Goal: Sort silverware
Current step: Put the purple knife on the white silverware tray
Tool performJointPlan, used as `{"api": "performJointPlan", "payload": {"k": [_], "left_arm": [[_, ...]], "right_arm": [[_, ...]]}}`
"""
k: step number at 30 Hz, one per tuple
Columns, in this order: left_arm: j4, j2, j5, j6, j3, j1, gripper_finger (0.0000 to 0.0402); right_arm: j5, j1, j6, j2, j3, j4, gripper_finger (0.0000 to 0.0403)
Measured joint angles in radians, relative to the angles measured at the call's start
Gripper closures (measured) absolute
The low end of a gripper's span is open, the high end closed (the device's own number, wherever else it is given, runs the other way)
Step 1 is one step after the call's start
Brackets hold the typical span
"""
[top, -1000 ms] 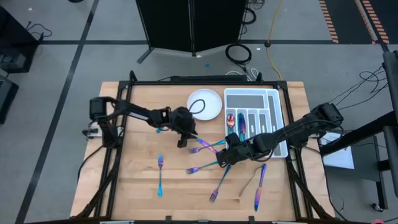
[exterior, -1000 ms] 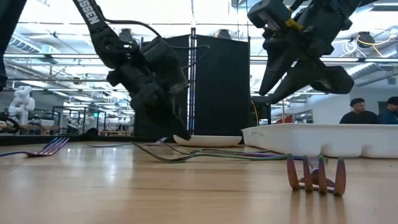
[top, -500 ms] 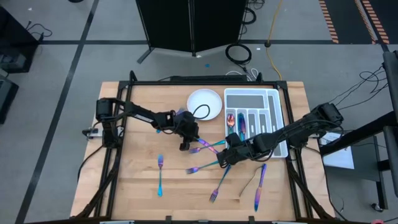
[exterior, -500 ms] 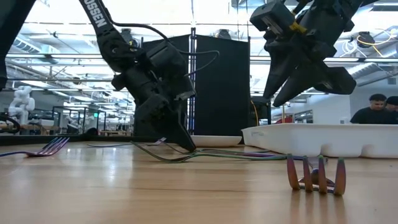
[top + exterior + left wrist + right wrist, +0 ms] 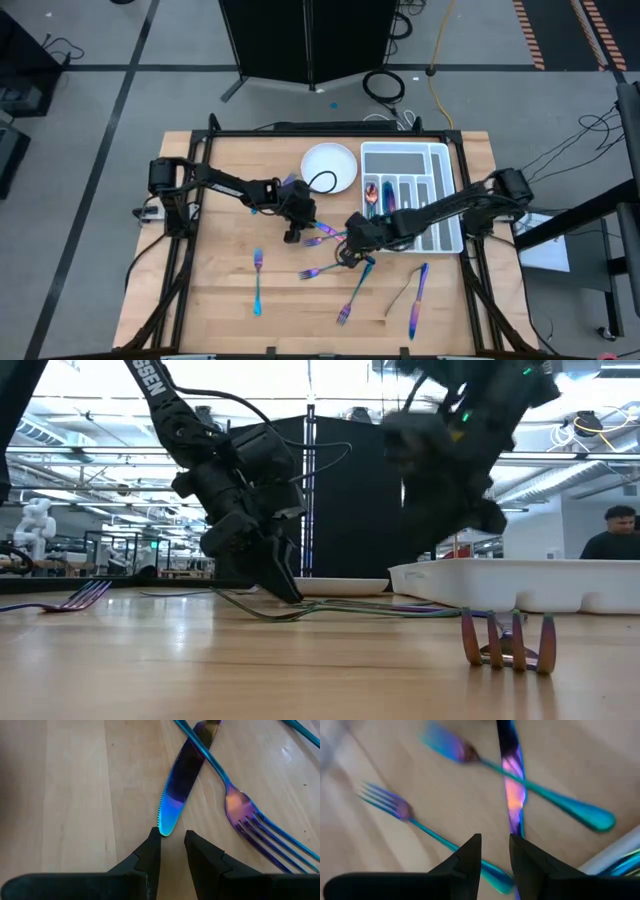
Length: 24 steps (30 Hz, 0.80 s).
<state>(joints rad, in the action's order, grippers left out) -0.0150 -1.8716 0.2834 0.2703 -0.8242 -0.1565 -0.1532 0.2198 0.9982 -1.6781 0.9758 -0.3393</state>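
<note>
Change since earlier: right gripper (image 5: 349,232) shifted leftward over the crossed cutlery at the table's middle; left gripper (image 5: 293,231) still low at the pile's left edge.
Nearest edge: knife (image 5: 416,301) lying near the front right of the table (image 5: 220,160); fork (image 5: 505,641) with tines toward the low camera.
Front left: single fork (image 5: 257,280) flat on the wood, apart from the rest.
Middle: pile of silverware (image 5: 335,252), forks and a knife crossing one another.
Left gripper: fingers (image 5: 150,852) set slightly apart, nothing between them, rounded tip of a blue knife (image 5: 177,787) just ahead of the gap.
Right gripper: fingers (image 5: 470,855) a narrow gap apart, nothing held, above a knife (image 5: 512,785) crossed by a teal fork (image 5: 530,787).
Far side: white tray (image 5: 445,160) with pieces in its slots; white plate (image 5: 330,166) beside it.
Background: person (image 5: 612,532) beyond the table.
</note>
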Motion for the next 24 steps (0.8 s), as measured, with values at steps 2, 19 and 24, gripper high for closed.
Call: {"api": "performJointPlan", "payload": {"k": [2,19,24], "left_arm": [[0.001,0.004,-0.002,0.000,0.001,0.000,0.0307],[-0.014,0.004,0.002,-0.037,0.005,0.001,0.0307],[-0.013,0.017,0.026,-0.075,0.007,-0.001,0.0307]], "right_arm": [[0.032,-0.011,-0.049,-0.059,0.041,-0.055,0.0312],[0.079,-0.048,-0.180,-0.299,0.277,-0.284,0.0312],[0.103,-0.058,-0.180,-0.308,0.276,-0.284,0.0317]]}}
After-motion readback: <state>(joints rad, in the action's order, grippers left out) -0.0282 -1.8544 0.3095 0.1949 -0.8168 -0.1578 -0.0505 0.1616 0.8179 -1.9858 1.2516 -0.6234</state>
